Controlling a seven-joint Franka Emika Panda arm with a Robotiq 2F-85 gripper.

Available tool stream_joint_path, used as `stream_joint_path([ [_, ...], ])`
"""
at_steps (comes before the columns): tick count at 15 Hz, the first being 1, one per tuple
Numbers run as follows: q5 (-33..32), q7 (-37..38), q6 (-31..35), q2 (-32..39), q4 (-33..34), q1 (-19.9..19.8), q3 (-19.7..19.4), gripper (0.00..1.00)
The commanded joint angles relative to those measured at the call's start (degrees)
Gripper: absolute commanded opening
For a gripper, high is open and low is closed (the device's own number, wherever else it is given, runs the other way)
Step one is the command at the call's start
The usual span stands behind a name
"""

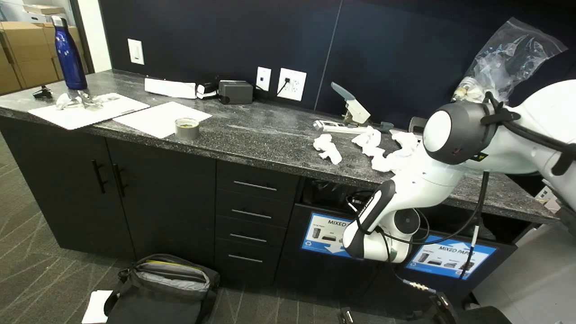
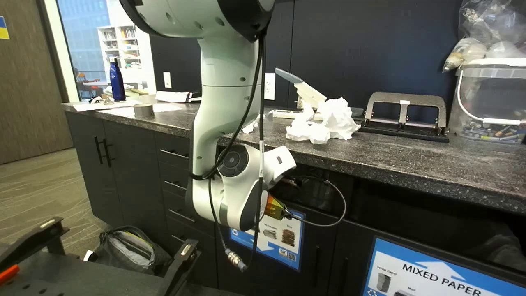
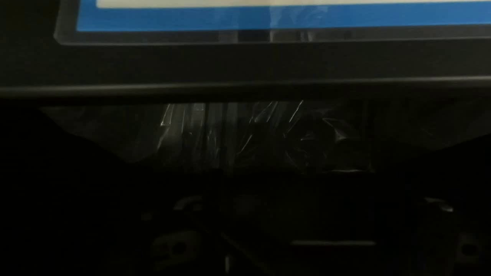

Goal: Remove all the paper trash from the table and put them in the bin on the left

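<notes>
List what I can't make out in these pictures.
Inside the bin: wrist view too dark to show contents.
The bin's label: part hidden behind the arm in both exterior views.
Paper trash: the arm covers part in an exterior view; count uncertain.
Other label: cut off by frame edges in an exterior view.

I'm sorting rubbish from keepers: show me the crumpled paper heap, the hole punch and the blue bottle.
Crumpled paper heap [image 2: 337, 118], in an exterior view: its tallest lump.
Hole punch [image 2: 403, 114], in an exterior view: its middle post.
Blue bottle [image 1: 70, 58], in an exterior view: its blue body.
</notes>
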Motion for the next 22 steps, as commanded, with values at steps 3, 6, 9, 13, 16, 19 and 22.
stream_joint_path([
  [3,-3.21,0.14,1.74,-9.10,-12.51,0.75,-1.24,1.00],
  [6,-8.71,1.26,-1.25,-15.99,-21.87,-0.55,-1.17,1.00],
  [9,-15.46,0.82,-10.21,-24.38,-30.82,-2.10,-1.95,1.00],
  [13,-16.90,-2.54,-23.86,-36.36,-41.08,-1.85,-4.16,1.00],
  [16,-12.48,-7.39,-33.64,-45.60,-44.83,2.19,-7.82,1.00],
  [19,-2.36,-14.04,-40.86,-53.45,-43.96,13.78,-16.62,1.00],
  [22,9.16,-22.60,-42.66,-53.31,-38.08,26.32,-27.35,1.00],
])
